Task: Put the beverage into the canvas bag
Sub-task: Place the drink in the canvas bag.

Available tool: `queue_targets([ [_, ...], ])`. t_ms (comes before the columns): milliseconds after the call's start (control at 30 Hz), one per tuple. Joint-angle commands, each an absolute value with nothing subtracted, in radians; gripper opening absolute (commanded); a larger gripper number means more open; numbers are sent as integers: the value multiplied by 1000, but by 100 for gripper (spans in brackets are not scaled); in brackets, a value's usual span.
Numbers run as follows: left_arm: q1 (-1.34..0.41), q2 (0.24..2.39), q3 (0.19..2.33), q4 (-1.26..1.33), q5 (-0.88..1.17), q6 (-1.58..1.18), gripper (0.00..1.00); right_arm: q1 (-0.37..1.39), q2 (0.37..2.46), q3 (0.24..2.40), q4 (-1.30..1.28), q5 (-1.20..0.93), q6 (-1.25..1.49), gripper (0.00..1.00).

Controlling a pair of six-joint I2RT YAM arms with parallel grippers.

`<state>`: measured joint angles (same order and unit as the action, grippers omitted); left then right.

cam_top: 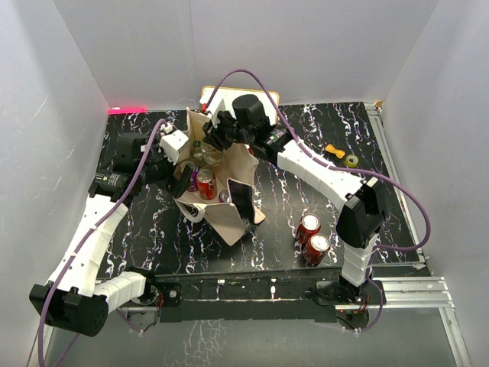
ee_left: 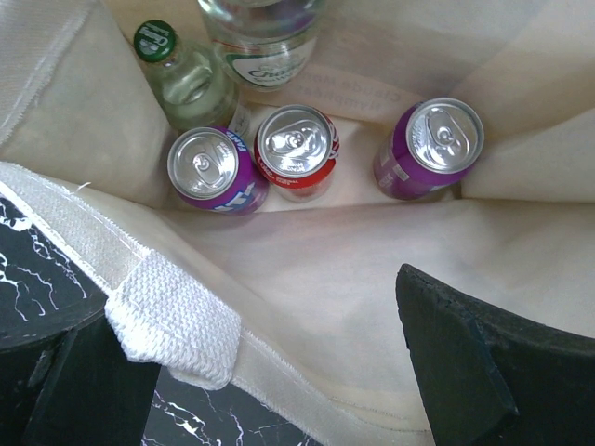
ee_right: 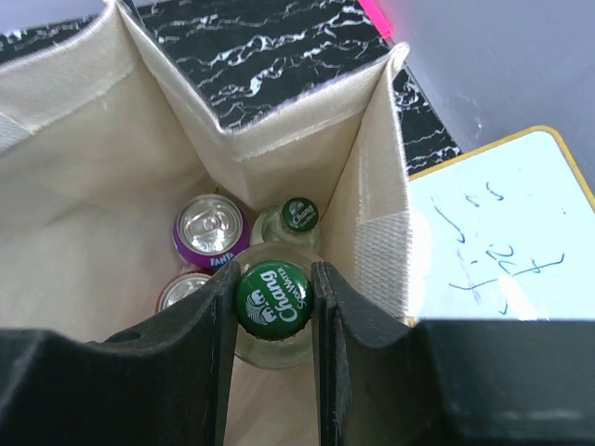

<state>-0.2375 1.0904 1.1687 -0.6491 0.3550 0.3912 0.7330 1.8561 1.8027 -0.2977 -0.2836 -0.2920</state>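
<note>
- The right pincer [ee_right: 275, 275] is closed on the bottle [ee_right: 272, 302], with one finger on either side of its green cap. The bottle hangs upright, straight under the pincer.
- The bag [ee_right: 186, 139] stands open around and below this pincer, and the bottle is down inside its mouth. I cannot tell whether the bottle touches the bottom.
- Just past the fingertips, deeper in the bag, stands a small bottle [ee_right: 298, 214] with a green cap. A purple can [ee_right: 210, 232] stands close beside it.
- The left pincer [ee_left: 270, 321] gapes wide and grips nothing. The bag's rim and a handle patch [ee_left: 172, 321] run across its gap, so one finger is on the table side and the other is over the inner cloth.
- Beyond its fingers, low in the bag, a red can [ee_left: 296, 149] touches the purple can, and a second purple can [ee_left: 432, 149] stands apart from them.
- A board [ee_right: 502, 242] lies just outside the bag wall beside the right pincer.
- Two loose cans [cam_top: 309, 225] stand together on the table [cam_top: 267, 229], well behind the right pincer and near its arm's base.
</note>
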Motion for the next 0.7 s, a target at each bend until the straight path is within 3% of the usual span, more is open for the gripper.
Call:
queue_targets([
  [0,-235,1059,1133,-663,428,446,97,730,1784,1760,-83,-304,-348,8],
  [667,-236,1046,1107,-672,435,489,97,733,1842,1707,-137,-362,-387,8],
])
